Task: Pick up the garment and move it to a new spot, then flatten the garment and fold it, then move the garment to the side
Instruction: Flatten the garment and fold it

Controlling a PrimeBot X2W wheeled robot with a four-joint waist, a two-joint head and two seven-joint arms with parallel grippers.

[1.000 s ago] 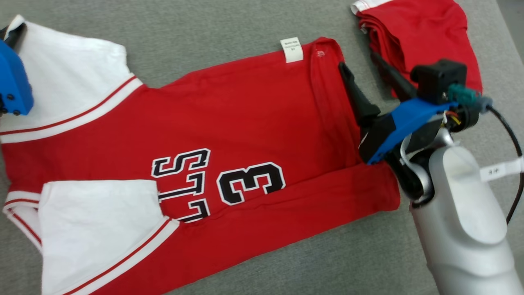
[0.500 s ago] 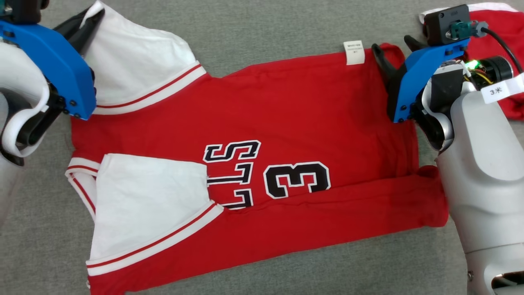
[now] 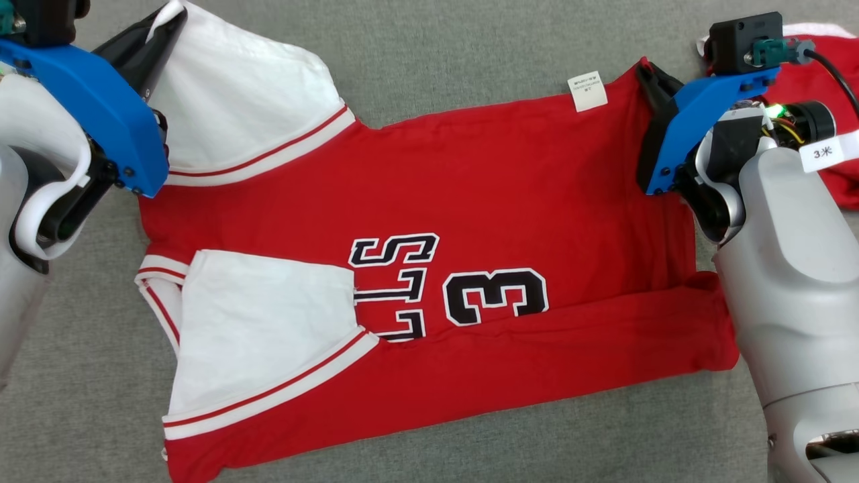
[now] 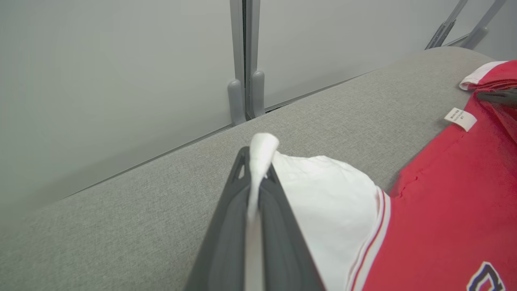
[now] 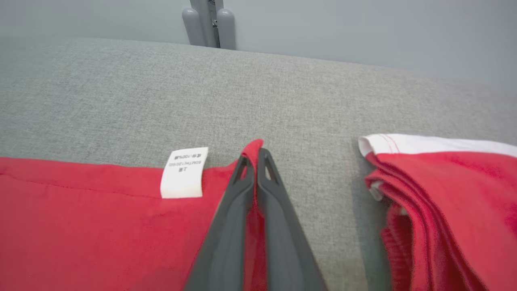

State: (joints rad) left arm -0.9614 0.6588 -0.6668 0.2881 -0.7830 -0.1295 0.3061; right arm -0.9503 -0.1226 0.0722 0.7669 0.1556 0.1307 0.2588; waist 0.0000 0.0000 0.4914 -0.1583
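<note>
On a grey cloth-covered table [image 3: 429, 60], a red garment [image 3: 429, 194] with white sleeves lies spread sideways and mostly flat, filling the middle of the head view. Its near long edge [image 3: 537, 362] is already turned up over the body in a neat band, and the near white sleeve [image 3: 268, 322] is folded in across the front, partly covering the black printed lettering [image 3: 396, 282].

The left claw [image 3: 171, 17] is closed tight on the tip of the far white sleeve [image 3: 255, 114]. The left wrist view shows white cloth pinched between its two dark fingers [image 4: 226, 218]. The right claw [image 3: 647, 70] is also closed, gripping the far red corner of the hem just beside a small white care label [image 3: 587, 90]. The right wrist view shows red fabric squeezed between its jaws, with the corner pulled slightly up.

A second red garment [image 5: 444, 194], already folded, sits near the right claw but apart from it.

Judged from this layout, the moving and flattening look done and the folding is partway — one long side is in. The far side, now held at both ends, appears to be next. After that come any cross folds and the final move to the side.
</note>
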